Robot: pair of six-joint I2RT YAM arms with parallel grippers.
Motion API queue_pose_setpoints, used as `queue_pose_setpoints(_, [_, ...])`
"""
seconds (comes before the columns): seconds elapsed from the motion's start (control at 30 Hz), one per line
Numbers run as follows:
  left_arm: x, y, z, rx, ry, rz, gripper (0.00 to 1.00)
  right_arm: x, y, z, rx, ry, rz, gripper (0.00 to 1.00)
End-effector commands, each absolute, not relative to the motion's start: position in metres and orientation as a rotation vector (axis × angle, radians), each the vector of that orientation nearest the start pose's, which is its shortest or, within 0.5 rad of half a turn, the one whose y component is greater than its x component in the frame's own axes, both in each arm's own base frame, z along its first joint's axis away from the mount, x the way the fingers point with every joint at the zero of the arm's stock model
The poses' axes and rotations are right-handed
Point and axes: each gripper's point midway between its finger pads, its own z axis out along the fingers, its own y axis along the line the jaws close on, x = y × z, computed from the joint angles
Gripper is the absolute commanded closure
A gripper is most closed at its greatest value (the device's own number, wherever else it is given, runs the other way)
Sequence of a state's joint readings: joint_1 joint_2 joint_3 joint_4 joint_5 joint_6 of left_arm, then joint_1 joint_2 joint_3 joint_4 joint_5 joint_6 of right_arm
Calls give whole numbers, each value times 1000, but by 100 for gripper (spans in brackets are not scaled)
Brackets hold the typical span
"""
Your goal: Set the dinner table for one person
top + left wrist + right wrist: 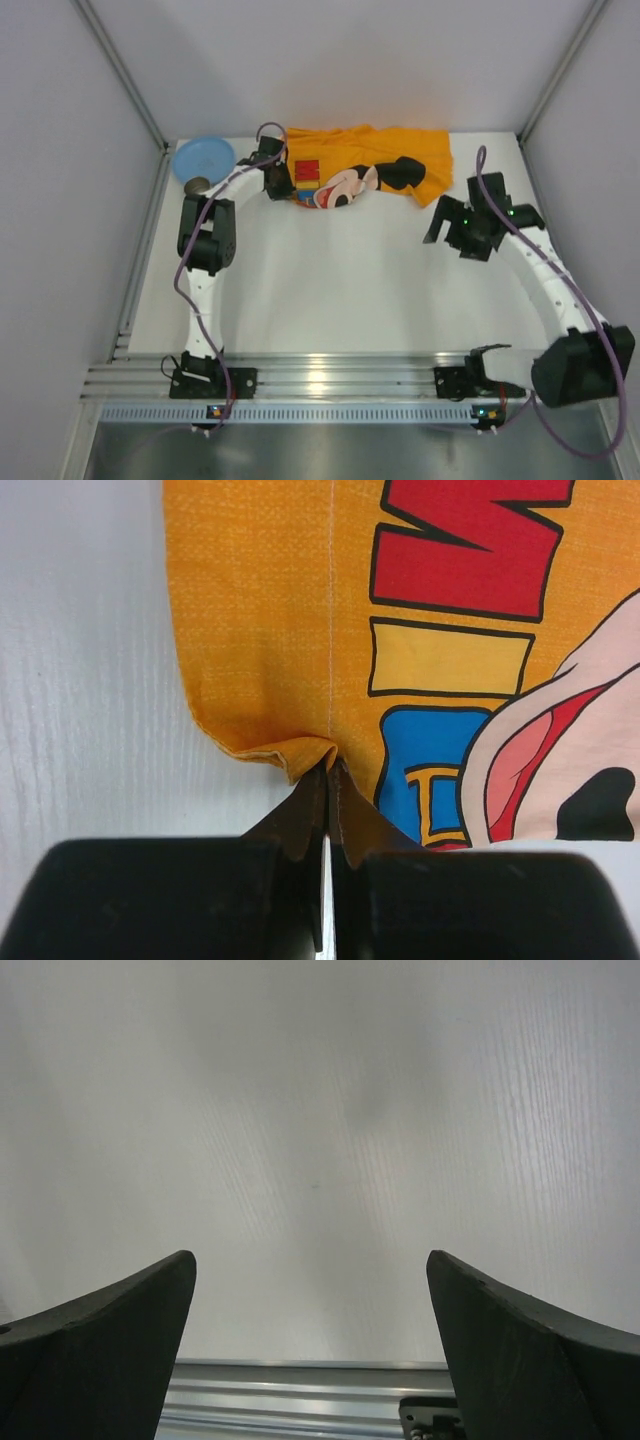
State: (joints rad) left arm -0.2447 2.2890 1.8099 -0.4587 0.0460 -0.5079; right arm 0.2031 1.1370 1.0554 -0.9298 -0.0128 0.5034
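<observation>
Table (pixel 330 300) lies beneath both arms, rail (pixel 330 380) along its near edge; plate (pixel 203 157) sits in the far-left corner; left gripper (pixel 328 778) is clamped on a puckered fold of the cloth (pixel 290 610), at the near hem of its left end; cloth lies crumpled along the far edge, long axis left to right, running rightward from that gripper; right gripper (pixel 310 1300) hangs spread wide and empty over bare table, just off the cloth's right end; judgement: spreading calls for a pull toward the near edge, right arm nearer the free end.
</observation>
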Motion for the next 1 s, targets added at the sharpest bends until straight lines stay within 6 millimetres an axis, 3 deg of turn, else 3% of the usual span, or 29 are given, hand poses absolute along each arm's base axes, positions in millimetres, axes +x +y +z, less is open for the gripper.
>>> queue_pose_setpoints(0.0, [513,-173,12,-264,2623,-410,100,332,65,181,556,2435,397,0])
queue_pose_setpoints(0.07, [509,-172,21,-249,2613,-408,100,367,57,176,686,2375,490,0])
queue_pose_setpoints(0.1, [508,-170,24,-248,2610,-408,100,385,43,160,779,2382,544,1])
queue_pose_setpoints(0.17, [501,-172,28,-235,2618,-427,100,415,37,152,838,2336,605,2])
queue_pose_setpoints(0.2, [499,-174,29,-228,2624,-452,100,433,33,137,871,2354,618,2])
queue_pose_setpoints(0.33, [484,-192,33,-163,2658,-564,100,471,34,97,999,2375,685,3])
queue_pose_setpoints(0.4, [478,-194,34,-136,2668,-566,100,479,44,71,1067,2392,780,5])
queue_pose_setpoints(0.43, [476,-194,38,-118,2663,-566,100,492,48,70,1096,2337,841,7])
queue_pose_setpoints(0.5, [470,-193,38,-102,2672,-567,100,495,60,51,1145,2343,896,8])
queue_pose_setpoints(0.77, [459,-181,47,-55,2669,-516,100,514,90,15,1238,2341,952,12])
queue_pose_setpoints(0.87, [462,-177,51,-64,2662,-526,100,521,97,12,1224,2342,960,33])
queue_pose_setpoints(0.9, [463,-176,52,-69,2660,-535,100,521,98,11,1219,2342,951,55])
queue_pose_setpoints(0.97, [465,-172,54,-87,2656,-546,100,519,97,12,1213,2346,945,72])
